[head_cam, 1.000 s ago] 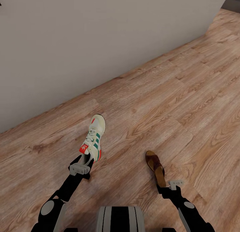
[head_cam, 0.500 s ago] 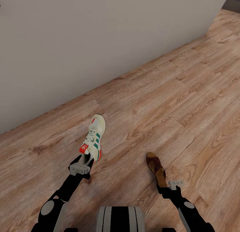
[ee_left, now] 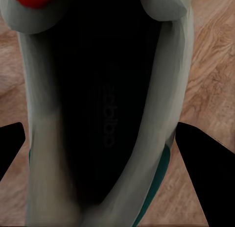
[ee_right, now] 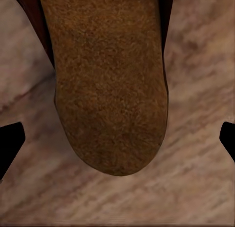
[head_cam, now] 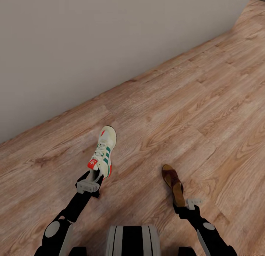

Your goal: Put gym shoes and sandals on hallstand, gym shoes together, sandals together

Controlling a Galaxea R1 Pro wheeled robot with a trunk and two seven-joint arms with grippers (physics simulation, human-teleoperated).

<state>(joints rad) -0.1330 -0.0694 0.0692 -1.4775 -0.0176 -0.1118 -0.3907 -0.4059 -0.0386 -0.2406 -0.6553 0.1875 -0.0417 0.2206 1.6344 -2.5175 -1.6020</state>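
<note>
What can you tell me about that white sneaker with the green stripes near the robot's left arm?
The cream-white lace-up sneaker with green side stripes has white laces, a red-orange tongue patch and red trim at toe and heel. Its toe points away from the robot, toward the grey wall. The left gripper sits at its heel, over the wood-grain plank floor. The left wrist view looks down into its dark insole, a finger on either side.
</note>
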